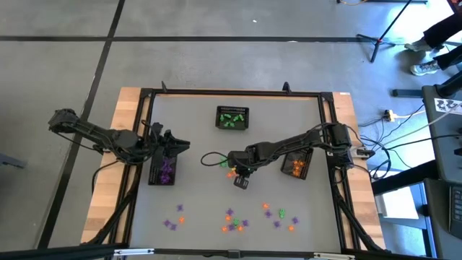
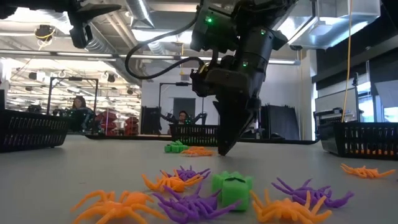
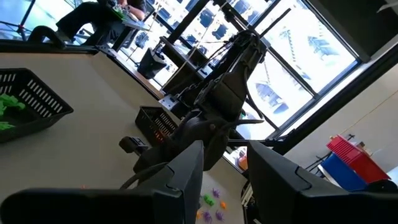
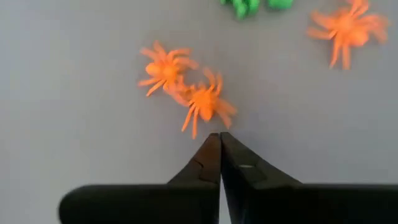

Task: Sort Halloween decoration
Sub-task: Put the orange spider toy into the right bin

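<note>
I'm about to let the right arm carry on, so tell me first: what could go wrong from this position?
The right gripper is shut with nothing visible between its tips, while the two orange spiders lie just beyond them, so it may lift away empty. Those two spiders touch each other, so a retry could drag both or flick one aside. The left gripper hangs above the basket of purple pieces; whether it holds anything cannot be seen.

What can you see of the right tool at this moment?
The right tool is a pair of dark, matte, wedge-shaped fingers pressed together to a point, with nothing visible between them. In the low view it points down at the grey table, its tip at or just above the surface. In the high view it sits near the table's middle. Two overlapping orange spiders lie just past the tip, apparently untouched.
</note>
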`<state>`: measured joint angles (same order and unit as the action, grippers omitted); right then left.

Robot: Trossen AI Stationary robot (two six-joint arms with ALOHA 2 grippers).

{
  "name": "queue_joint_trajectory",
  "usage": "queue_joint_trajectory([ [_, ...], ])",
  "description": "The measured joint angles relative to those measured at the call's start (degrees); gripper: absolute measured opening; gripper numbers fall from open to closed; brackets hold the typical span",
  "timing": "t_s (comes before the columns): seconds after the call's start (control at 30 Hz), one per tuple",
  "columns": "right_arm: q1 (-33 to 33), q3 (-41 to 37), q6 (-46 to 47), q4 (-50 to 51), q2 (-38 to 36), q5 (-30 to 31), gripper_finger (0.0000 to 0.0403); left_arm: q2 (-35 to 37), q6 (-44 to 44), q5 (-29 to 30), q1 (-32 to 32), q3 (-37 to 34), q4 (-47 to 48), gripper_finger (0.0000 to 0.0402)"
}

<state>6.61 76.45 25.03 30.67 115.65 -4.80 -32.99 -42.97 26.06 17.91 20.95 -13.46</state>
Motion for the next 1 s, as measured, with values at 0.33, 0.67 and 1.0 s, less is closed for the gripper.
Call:
queue_joint_trajectory([
  [0.33,0.16,-0.09,-0.06,-2.44,-0.98,-2.77,0.0019,0.00,0.03,0.01,0.00,0.00,0.45,0.0116],
  [0.67,0.15,-0.76,-0.82,-3.85,-1.00,1.23,0.0137,0.00,-0.03,0.03,0.00,0.00,0.51,0.0116],
  [1.0,0.11,-1.12,-0.58,-6.64,1.15,2.56,0.0088,0.00,0.01,0.85,0.02,0.04,0.78,0.0116],
])
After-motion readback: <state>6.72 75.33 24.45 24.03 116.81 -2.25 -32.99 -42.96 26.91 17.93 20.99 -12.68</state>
